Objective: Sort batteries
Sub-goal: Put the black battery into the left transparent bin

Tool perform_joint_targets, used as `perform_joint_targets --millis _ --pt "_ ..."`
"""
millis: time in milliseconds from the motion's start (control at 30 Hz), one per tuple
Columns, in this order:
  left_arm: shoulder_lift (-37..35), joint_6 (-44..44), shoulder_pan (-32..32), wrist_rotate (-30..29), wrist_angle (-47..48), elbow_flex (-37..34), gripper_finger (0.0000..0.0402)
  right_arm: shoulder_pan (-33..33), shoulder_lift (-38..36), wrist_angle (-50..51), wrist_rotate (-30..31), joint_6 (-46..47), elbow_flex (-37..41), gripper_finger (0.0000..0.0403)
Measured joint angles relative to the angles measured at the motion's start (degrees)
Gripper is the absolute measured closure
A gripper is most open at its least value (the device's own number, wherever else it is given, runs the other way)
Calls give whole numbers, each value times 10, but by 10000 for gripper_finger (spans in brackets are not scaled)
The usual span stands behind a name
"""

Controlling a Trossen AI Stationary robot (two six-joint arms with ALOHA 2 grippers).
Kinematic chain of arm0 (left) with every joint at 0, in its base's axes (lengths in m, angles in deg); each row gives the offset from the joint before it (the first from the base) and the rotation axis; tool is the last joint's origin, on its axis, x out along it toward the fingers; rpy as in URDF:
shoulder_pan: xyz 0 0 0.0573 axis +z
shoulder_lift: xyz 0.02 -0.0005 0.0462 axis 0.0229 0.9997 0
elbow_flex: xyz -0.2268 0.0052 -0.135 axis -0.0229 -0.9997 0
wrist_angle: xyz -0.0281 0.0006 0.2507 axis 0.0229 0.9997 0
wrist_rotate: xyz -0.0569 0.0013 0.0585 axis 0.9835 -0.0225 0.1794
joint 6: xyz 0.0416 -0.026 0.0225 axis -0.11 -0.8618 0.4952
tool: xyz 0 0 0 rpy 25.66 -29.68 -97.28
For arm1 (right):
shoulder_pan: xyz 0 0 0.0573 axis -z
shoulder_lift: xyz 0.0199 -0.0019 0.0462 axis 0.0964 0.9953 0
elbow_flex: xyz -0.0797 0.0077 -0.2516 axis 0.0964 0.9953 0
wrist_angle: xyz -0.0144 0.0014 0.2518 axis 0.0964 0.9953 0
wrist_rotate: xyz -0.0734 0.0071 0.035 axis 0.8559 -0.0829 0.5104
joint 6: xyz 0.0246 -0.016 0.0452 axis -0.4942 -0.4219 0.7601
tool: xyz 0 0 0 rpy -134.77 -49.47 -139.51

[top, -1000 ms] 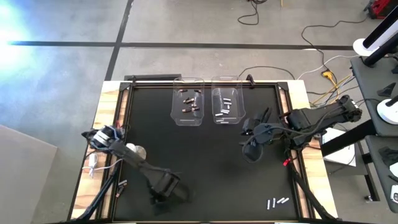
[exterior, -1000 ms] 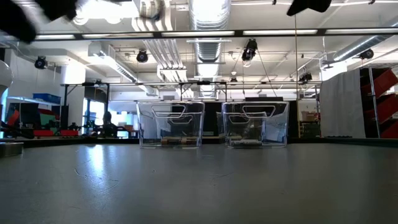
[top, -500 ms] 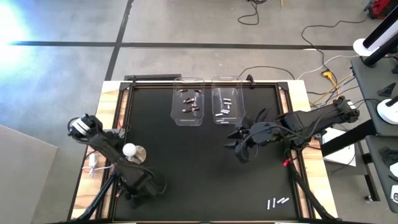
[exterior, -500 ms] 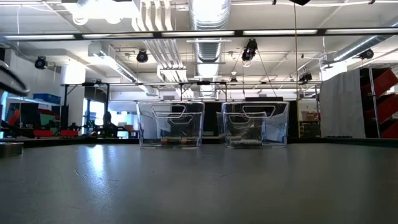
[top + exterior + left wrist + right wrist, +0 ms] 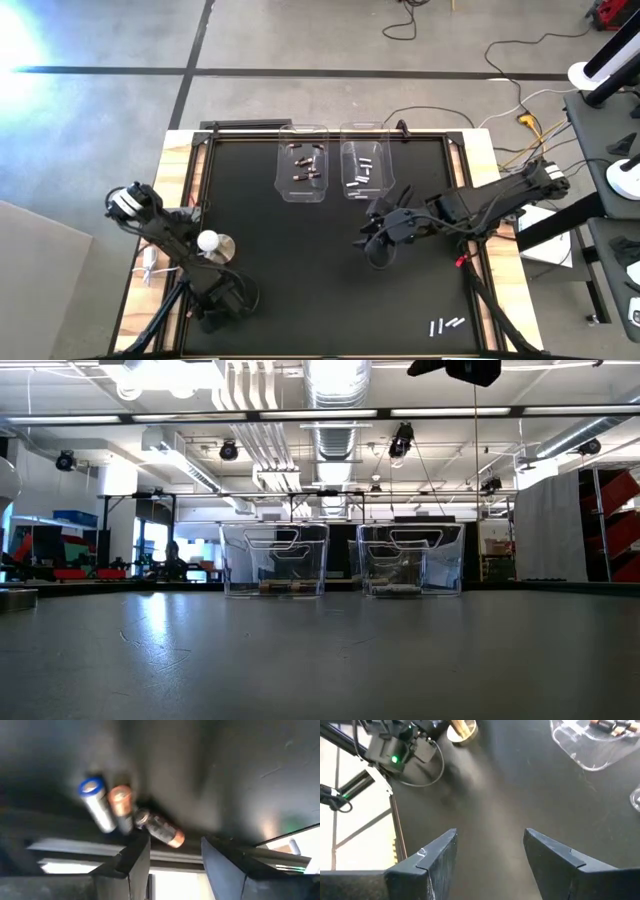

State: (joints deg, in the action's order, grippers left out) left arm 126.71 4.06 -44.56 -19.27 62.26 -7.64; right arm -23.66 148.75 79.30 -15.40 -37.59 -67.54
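In the left wrist view three batteries lie close together against the table's edge rail: one silvery-white battery (image 5: 97, 805) with a blue end and two dark copper-tipped batteries (image 5: 121, 809) (image 5: 161, 828). My left gripper (image 5: 172, 857) is open just above and short of them, at the table's near-left corner (image 5: 215, 302). My right gripper (image 5: 375, 243) hangs open over the bare mat, right of centre (image 5: 490, 855). Two clear bins stand at the far edge. The left bin (image 5: 303, 172) holds dark batteries and the right bin (image 5: 365, 172) holds silvery ones. More silvery batteries (image 5: 446, 325) lie near the near-right corner.
A white round-based knob (image 5: 209, 241) stands by the left edge, beside my left arm. A small red object (image 5: 461, 261) sits at the right edge. Wooden borders and rails frame the black mat (image 5: 320, 290). In the low view the bins (image 5: 275, 560) (image 5: 410, 560) stand far off.
My left gripper has moved toward the table's left edge, along the near side, and now stands over the batteries in the near-left corner. My right gripper has travelled from the right side toward the middle of the table, staying open.
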Motion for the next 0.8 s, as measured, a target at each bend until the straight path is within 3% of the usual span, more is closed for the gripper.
perform_joint_targets --millis 167,500,800 --pt "1 -39 -17 -4 -59 -26 245 0 5 2 -9 0 0 184" --pt "11 -96 -34 -6 -77 -36 254 0 3 2 -9 -25 0 184" --pt "15 -100 -35 -6 -85 -37 376 0 -11 25 -9 -68 0 184"
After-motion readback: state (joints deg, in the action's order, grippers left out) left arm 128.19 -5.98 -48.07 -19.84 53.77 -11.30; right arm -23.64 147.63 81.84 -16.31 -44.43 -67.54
